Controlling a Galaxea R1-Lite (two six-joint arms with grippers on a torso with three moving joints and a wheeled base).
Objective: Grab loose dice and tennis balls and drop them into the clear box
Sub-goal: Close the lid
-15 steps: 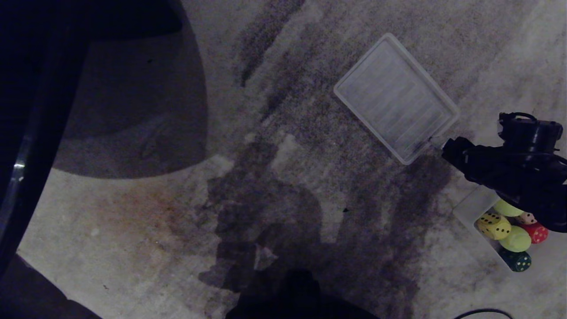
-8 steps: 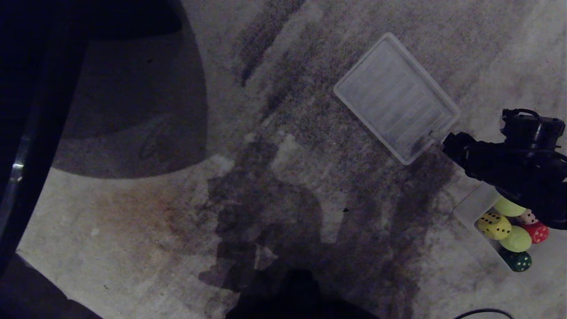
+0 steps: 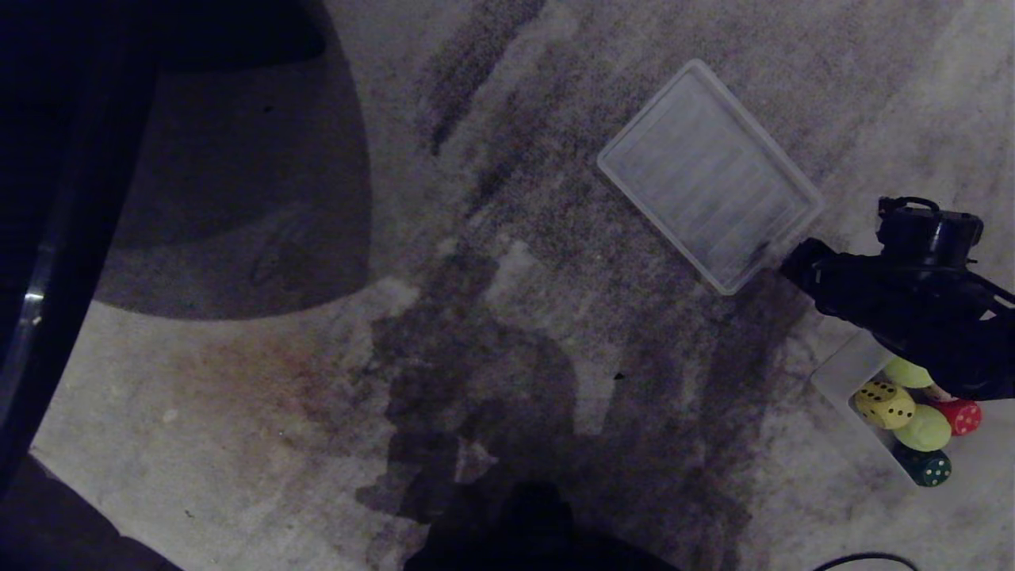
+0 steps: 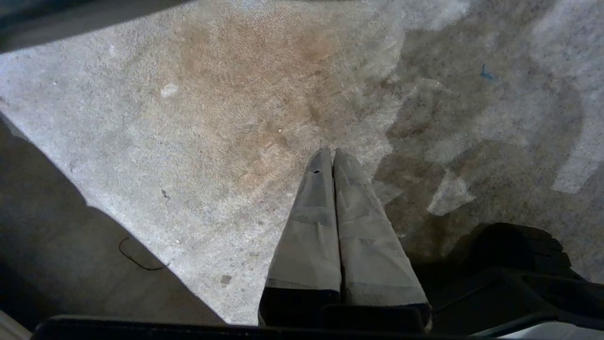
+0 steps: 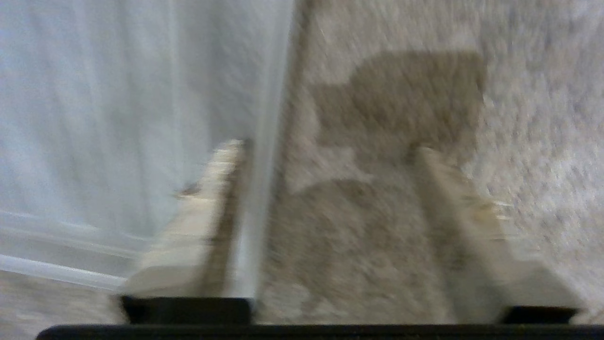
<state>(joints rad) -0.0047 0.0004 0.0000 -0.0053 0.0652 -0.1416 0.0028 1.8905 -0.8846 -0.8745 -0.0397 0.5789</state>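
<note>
Looking down at a stained grey carpet [image 3: 238, 412], the head view shows nothing loose across its left and middle. The left claw [image 4: 333, 158] hangs idle above bare carpet, its two fingers pressed together and holding nothing.

Further right lies a flat ribbed lid [image 3: 708, 174], see-through plastic, resting on the carpet at an angle. The right claw [image 5: 330, 156] sits at the lid's near corner with its fingers spread apart: one finger rests over the lid's surface, the other stands over carpet, and the lid's raised rim [image 5: 264, 141] runs between them. Nothing is clamped yet. In the head view the dark right arm stops just beside that corner.

At the far right edge is the clear box [image 3: 844, 369], partly hidden under the arm. Inside it sit two tennis balls [image 3: 924, 429] and three dice in clear view: one yellow die [image 3: 884, 403], one red die [image 3: 961, 416] and one dark green die [image 3: 924, 466]. A fourth die, pale pink, is mostly hidden beneath the arm. No die or ball lies loose on the carpet, so the gathering looks finished.

The lid is probably light, thin and springy, smooth enough to slip, and likely to sag if lifted by one corner. The raised rim is the sensible place to pinch. One lid, one box.
</note>
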